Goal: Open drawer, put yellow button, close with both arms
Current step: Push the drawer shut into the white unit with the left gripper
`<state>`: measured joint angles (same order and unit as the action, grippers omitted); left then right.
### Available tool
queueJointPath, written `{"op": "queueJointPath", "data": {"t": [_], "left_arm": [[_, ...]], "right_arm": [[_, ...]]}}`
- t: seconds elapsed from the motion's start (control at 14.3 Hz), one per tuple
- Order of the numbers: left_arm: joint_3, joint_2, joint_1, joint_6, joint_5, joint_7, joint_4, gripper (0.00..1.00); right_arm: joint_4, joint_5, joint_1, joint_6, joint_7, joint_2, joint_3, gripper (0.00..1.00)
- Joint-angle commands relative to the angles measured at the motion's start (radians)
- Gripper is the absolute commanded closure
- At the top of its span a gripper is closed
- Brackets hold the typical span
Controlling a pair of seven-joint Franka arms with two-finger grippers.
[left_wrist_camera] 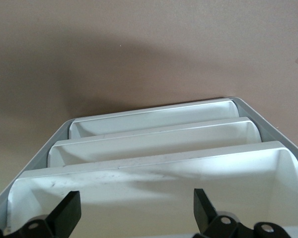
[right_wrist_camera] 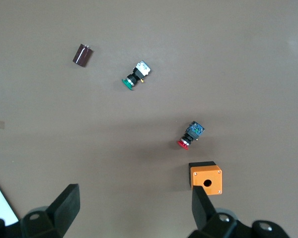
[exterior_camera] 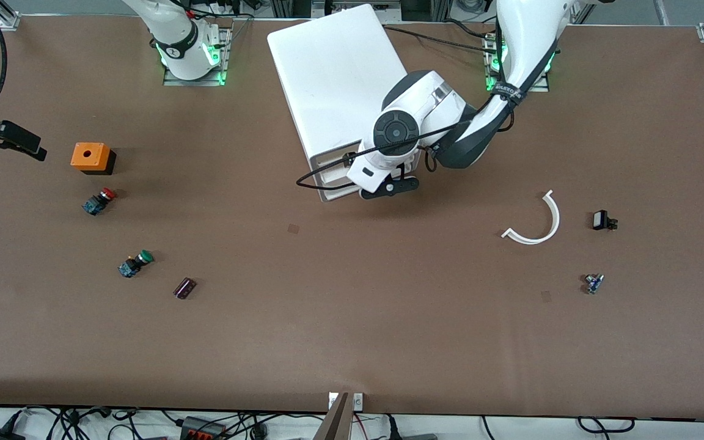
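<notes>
The white cabinet (exterior_camera: 337,79) stands at the robots' side of the table, its front turned toward the front camera. My left gripper (exterior_camera: 388,187) hangs open just in front of that face, nothing between its fingers. In the left wrist view the left gripper (left_wrist_camera: 136,215) is over the rim of the top drawer (left_wrist_camera: 149,171), with two more drawers (left_wrist_camera: 154,141) stacked under it, all pushed in. My right gripper (exterior_camera: 14,142) waits open above the table's right-arm end, beside an orange box (exterior_camera: 90,156); the right wrist view shows the right gripper (right_wrist_camera: 134,208) empty. The yellow button is that orange box.
A red-capped button (exterior_camera: 98,201), a green-capped button (exterior_camera: 135,263) and a dark purple cylinder (exterior_camera: 184,288) lie near the right arm's end. Toward the left arm's end lie a white curved strip (exterior_camera: 541,225), a small black part (exterior_camera: 602,220) and a small blue part (exterior_camera: 594,283).
</notes>
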<state>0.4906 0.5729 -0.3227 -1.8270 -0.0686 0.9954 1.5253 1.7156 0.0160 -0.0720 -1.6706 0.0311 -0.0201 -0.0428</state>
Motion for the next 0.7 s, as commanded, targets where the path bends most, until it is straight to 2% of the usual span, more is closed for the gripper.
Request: {"op": "queueJointPath", "data": {"t": [0.0, 0.49, 0.56, 0.63], "left_arm": [[0.017, -0.014, 0.011, 0.008, -0.028, -0.011, 0.013, 0.00], [0.003, -0.024, 0.027, 0.023, 0.004, -0.014, -0.013, 0.00], [-0.003, -0.025, 0.028, 0.020, 0.059, -0.014, -0.036, 0.00], [-0.001, -0.031, 0.042, 0.020, 0.173, -0.014, -0.063, 0.00]], "right_arm": [[0.019, 0.021, 0.018, -0.012, 0.007, -0.021, 0.003, 0.00], [-0.013, 0.010, 0.020, -0.005, 0.004, -0.015, 0.003, 0.00], [-0.011, 0.010, 0.021, -0.006, 0.004, -0.015, 0.003, 0.00], [-0.011, 0.010, 0.020, -0.005, 0.006, -0.014, 0.004, 0.00]]}}
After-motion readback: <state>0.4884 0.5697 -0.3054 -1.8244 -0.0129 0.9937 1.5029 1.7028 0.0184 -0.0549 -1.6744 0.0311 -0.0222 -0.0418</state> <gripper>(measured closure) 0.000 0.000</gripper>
